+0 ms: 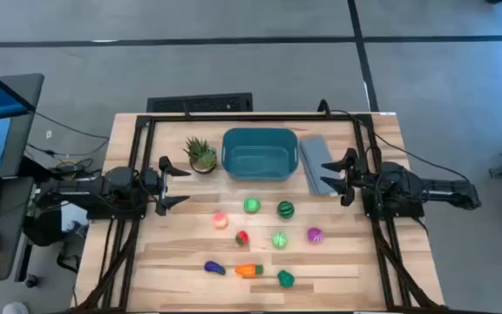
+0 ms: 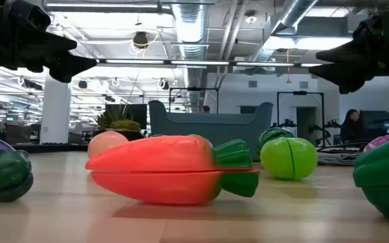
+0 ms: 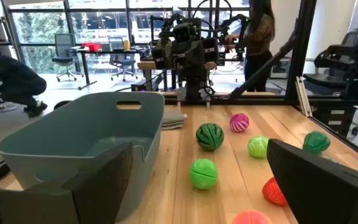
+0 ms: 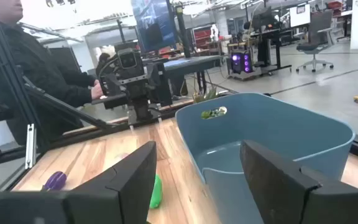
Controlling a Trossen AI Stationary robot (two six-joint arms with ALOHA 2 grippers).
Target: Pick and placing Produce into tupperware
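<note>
Left gripper point(image 1: 174, 185) open beside nine produce toys point(image 1: 252, 206), one tupperware point(image 1: 260, 153).

1 teal tub point(image 1: 260, 153); 1 potted plant point(image 1: 202, 154); 1 grey slab point(image 1: 315, 164); toy produce x9: 3 green balls point(image 1: 251, 206), 1 watermelon point(image 1: 285, 209), 1 peach point(image 1: 220, 220), 1 strawberry point(image 1: 241, 237), 1 magenta pc point(image 1: 315, 235), 1 eggplant point(image 1: 213, 268), 1 carrot point(image 1: 248, 270)
</note>
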